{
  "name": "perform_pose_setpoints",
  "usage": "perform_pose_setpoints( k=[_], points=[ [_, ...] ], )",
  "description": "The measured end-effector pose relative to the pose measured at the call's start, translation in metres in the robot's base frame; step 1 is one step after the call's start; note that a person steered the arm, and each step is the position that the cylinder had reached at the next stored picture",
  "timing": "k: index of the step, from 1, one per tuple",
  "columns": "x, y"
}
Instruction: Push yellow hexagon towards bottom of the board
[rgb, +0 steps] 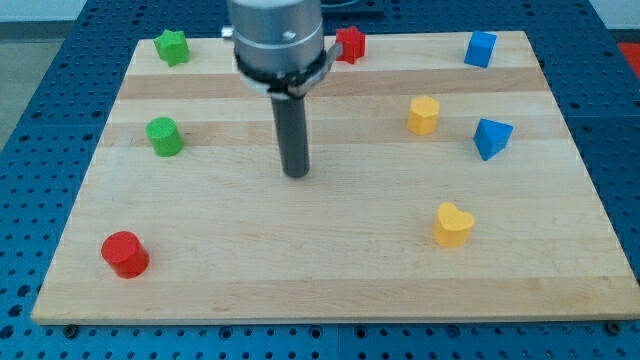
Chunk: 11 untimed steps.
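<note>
The yellow hexagon (423, 114) stands on the wooden board (330, 270) right of centre, in the upper half. My tip (296, 173) rests on the board near the centre, well to the left of the yellow hexagon and slightly lower, not touching any block. The rod rises straight from the tip to the arm's grey end at the view's top. A yellow heart (453, 223) lies below the hexagon, toward the board's bottom right.
A blue triangle-like block (491, 137) sits just right of the hexagon. A blue block (480, 48) is at top right, a red star (350, 44) at top centre, a green star (172, 46) at top left, a green cylinder (164, 136) at left, a red cylinder (125, 253) at bottom left.
</note>
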<state>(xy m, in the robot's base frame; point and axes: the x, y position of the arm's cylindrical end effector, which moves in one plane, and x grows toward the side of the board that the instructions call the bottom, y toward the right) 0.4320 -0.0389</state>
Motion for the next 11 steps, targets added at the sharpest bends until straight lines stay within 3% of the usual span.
perform_pose_setpoints(
  k=[2,4,7,11],
  points=[
    [-0.075,0.055],
    [-0.118,0.124],
    [-0.113,0.177],
    [-0.08,0.168]
  ],
)
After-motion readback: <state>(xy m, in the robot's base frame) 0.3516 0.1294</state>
